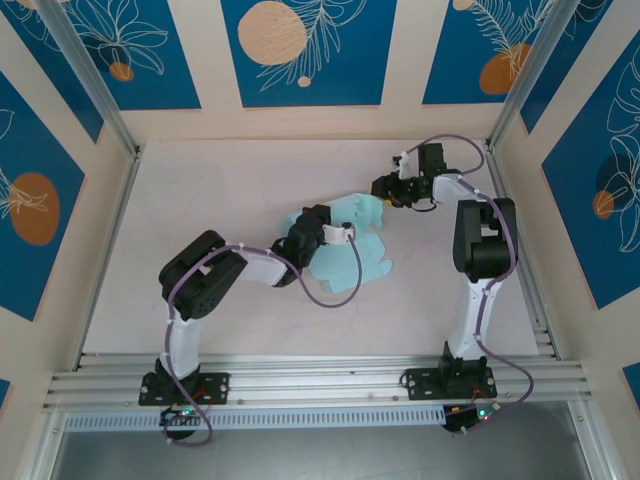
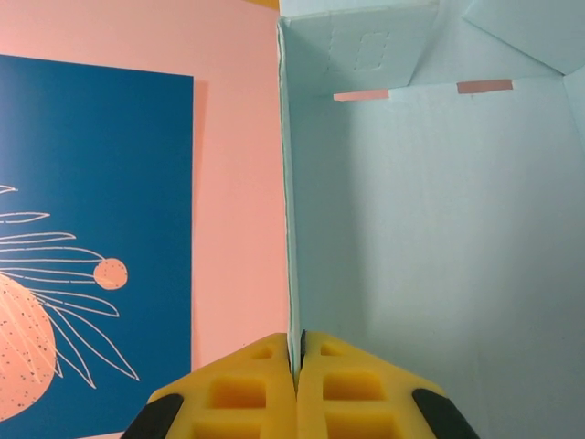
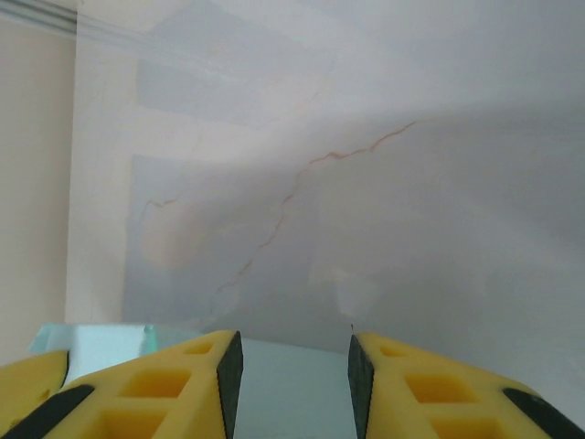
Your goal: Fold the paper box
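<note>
Mid-table, the left gripper (image 2: 298,361) pinches a wall (image 2: 285,183) of the paper box (image 2: 439,229), fingers (image 2: 356,393) pressed together on thin card; a hard pull could crumple it. Farther back, the right gripper (image 3: 294,366) sits spread over a flap (image 3: 292,398). Wall slots (image 2: 361,95) read clearly from the left wrist, not overhead

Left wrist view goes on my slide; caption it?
Left end effector pinches one wall's edge of the pale-blue paper box; blue patterned panel beyond.
</note>
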You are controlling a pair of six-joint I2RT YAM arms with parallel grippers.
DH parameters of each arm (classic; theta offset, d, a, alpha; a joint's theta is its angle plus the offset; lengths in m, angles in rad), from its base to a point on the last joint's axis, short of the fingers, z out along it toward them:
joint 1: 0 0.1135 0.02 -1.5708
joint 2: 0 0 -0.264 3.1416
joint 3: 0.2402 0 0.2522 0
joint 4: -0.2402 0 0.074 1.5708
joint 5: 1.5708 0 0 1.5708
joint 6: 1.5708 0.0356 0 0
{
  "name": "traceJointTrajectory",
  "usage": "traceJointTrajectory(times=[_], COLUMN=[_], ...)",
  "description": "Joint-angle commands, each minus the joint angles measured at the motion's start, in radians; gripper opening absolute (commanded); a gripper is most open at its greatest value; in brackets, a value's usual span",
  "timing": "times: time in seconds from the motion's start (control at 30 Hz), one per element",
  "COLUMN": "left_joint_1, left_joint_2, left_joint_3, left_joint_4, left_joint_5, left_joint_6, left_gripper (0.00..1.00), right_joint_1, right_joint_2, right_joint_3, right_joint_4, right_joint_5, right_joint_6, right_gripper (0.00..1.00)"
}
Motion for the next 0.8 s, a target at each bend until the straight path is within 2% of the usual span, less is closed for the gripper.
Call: traceJointTrajectory(times=[0.0, 0.47, 0.77], left_joint_1=[0.02, 0.042, 0.043], left_joint_2=[0.02, 0.02, 0.025], left_joint_3=[0.014, -0.007, -0.028], left_joint_4=[-0.013, -0.023, 0.032], left_joint_5=[0.012, 0.039, 0.063], left_joint_6=[-0.023, -0.073, -0.045], left_gripper=[0.0, 0.0, 0.0], right_joint_1=[0.021, 0.042, 0.057], right_joint_2=[-0.057, -0.189, -0.212], right_joint_3=[-0.086, -0.302, -0.341], right_joint_4=[0.07, 0.19, 0.216], right_joint_5=[-0.017, 0.013, 0.005], right_joint_6=[0.047, 0.093, 0.072], right_gripper=[0.38, 0.38, 0.38])
